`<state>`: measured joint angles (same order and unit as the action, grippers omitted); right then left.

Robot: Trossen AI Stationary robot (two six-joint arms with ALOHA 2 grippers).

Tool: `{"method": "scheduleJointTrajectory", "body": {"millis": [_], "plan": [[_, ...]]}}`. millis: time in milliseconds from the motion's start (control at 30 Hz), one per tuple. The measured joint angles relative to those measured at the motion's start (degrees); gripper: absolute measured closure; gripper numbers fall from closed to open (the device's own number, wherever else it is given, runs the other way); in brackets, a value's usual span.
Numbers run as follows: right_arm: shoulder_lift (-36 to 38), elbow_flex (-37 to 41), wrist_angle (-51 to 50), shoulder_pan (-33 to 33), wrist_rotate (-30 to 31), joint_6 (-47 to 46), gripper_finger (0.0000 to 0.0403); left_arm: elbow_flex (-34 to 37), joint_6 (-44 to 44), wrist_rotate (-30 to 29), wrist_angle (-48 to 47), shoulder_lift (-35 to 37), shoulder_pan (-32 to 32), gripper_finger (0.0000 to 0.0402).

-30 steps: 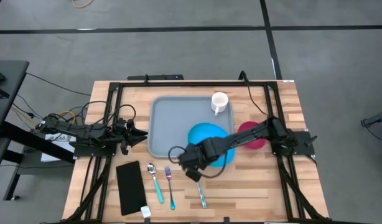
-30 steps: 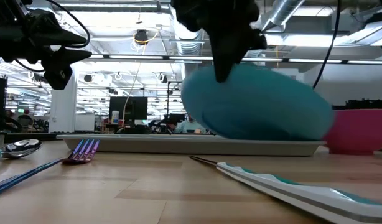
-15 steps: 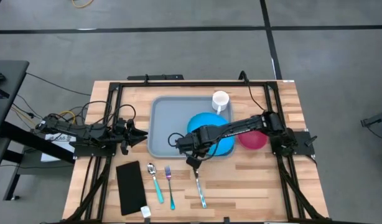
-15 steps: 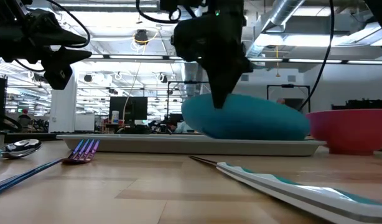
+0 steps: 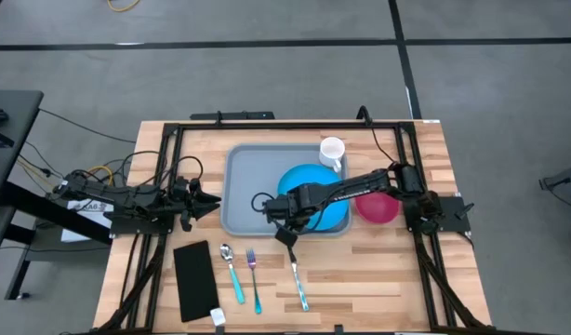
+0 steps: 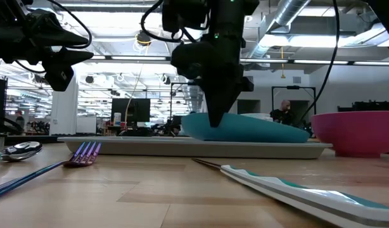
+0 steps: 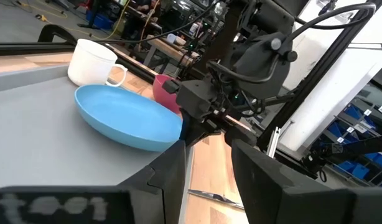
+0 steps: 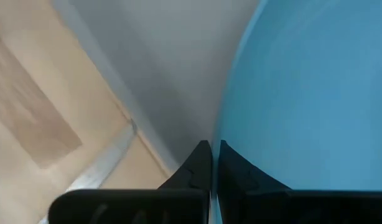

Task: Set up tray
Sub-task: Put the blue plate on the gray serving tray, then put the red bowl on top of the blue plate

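Right hand [image 5: 284,226]: positioned over the near edge of the tray [image 5: 244,181], fingers closed tight on the near-left rim of the blue plate [image 5: 315,189]; in the right wrist view the two fingers [image 8: 203,163] are seen pressed together with the plate edge between them. Plate is held tilted, its far part resting on the tray floor, near-left rim raised slightly.

Left hand [image 5: 207,204]: stationed just beyond the tray's left edge, pointed toward it, fingers parted, nothing held.

Tray: grey-blue, rectangular, rounded corners, raised rim; laid flat at the centre of the tabletop [image 5: 416,288], toward its far half. Contents: blue plate in the right half; white mug [image 5: 332,151] upright at the far right corner, partly overlapping the rim, whether inside or on the rim cannot be told.

Pink bowl [image 5: 378,207]: placed on the tabletop just beside the tray's right edge, under the right arm.

Black napkin [image 5: 195,278]: laid flat at the near left of the tabletop.

Spoon [image 5: 232,270], fork [image 5: 254,277]: arranged side by side to the right of the napkin, teal handles pointed near.

Knife [image 5: 298,277]: laid to the right of the fork, near the right hand.
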<state>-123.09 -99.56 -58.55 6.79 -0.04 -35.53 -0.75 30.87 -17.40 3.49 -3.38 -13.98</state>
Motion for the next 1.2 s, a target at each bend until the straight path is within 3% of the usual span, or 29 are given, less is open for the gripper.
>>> {"method": "scheduleJointTrajectory", "body": {"millis": [367,900,1100,1200], "plan": [[0.00,0.53,2.48,-1.71,-1.72,0.15,0.0393,0.02,-0.70,-1.47,0.06,0.00,-0.02,0.0283],[0.46,-0.04,3.59,-3.20,-1.37,0.04,0.0240,0.02,-0.72,-1.36,0.08,-0.01,0.00,0.0283],[8.12,-1.49,1.06,-2.73,-1.09,0.06,0.0214,0.02,-0.20,-1.34,0.08,-0.02,-0.01,0.0283],[13.67,-0.59,-2.67,-0.93,1.98,-1.37,0.0209,0.02,0.02,-1.36,0.08,-0.02,0.00,0.0283]]}}
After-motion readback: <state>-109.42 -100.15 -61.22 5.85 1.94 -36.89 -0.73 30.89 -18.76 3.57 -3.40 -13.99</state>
